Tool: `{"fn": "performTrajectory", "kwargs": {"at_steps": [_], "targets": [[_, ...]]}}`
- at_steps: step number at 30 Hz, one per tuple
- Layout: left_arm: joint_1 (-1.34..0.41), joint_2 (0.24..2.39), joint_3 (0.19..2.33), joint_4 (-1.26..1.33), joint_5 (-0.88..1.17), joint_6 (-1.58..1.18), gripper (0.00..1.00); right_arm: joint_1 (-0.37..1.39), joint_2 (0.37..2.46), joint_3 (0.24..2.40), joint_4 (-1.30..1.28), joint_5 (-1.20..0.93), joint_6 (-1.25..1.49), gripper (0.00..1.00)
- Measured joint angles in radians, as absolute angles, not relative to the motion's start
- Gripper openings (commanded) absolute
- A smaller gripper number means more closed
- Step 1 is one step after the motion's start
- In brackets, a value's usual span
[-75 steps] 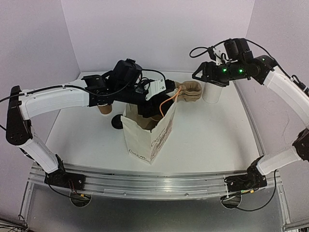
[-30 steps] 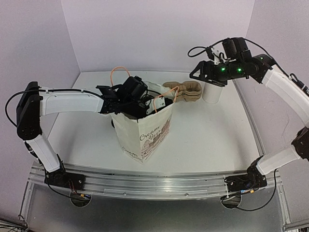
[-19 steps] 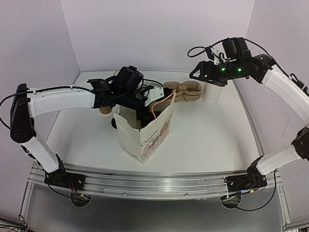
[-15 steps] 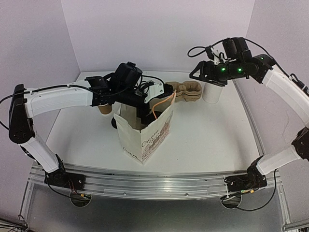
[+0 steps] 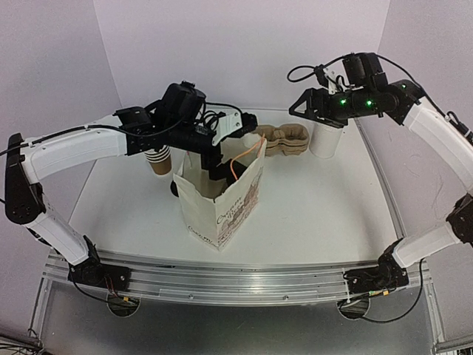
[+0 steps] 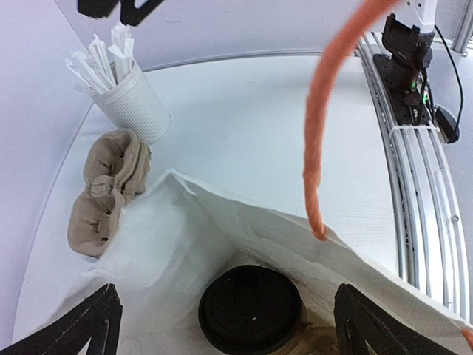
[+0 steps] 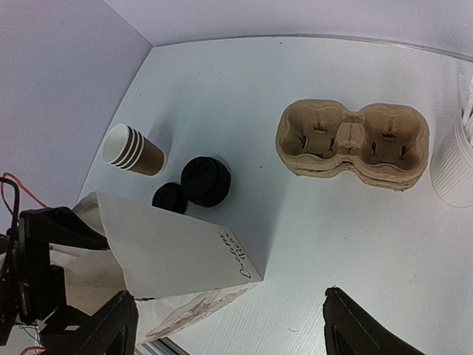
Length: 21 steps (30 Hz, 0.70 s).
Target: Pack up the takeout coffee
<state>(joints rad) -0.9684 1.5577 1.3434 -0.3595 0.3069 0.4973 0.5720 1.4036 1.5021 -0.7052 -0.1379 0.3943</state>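
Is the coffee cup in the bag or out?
In: the left wrist view shows the cup, black lid up, sitting inside the open bag.

Matt white paper bag (image 5: 222, 211), faintly glossy black plastic lid (image 6: 250, 308), rough brown pulp tray (image 7: 353, 144)

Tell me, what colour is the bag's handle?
The handle is orange, clearest in the left wrist view.

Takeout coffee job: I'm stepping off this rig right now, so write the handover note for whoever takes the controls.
Left pincer: open, empty, over the mouth of the paper bag.
Right pincer: open, empty, hovering high at the back right.
Takeout coffee: upright inside the bag, lid on.
Done: coffee bagged.
To do: lift the left arm clear, minding the orange handle.
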Motion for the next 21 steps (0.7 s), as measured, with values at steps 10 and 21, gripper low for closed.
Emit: {"fn": "performTrajectory", "kwargs": {"at_steps": [10,21], "targets": [[-0.955,1.474,1.371,-0.347,0.269,0.482,1.0,0.572,1.47,1.563,-0.704,-0.173,0.403,0.82],[-0.775,1.415,1.46,-0.343,0.182,0.439,1.0,0.572,1.526,1.617,-0.704,-0.207,0.466,0.81]]}}
